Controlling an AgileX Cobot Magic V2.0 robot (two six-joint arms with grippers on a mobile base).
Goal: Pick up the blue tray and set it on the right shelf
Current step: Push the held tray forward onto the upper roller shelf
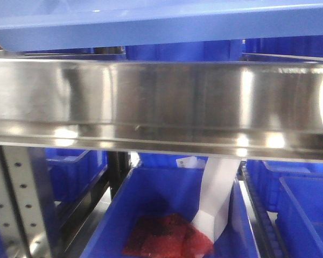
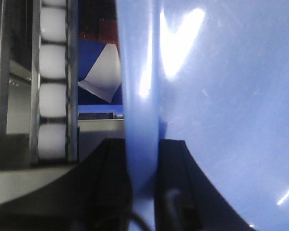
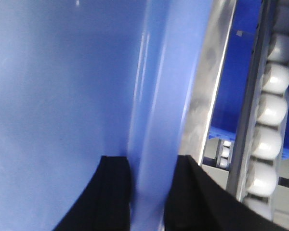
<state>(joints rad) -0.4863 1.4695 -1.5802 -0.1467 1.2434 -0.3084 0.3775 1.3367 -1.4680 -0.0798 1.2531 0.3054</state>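
Placement is at hand, I judge: the one blue tray point(image 1: 151, 24) hangs just above the front rail of the right shelf point(image 1: 161, 97), with two pincers pinching its rim, the left pincer point(image 2: 142, 161) and the right pincer point(image 3: 151, 168). Next it likely needs carrying beyond that rail and lowering onto the roller tracks point(image 2: 53, 96), one visible each side.
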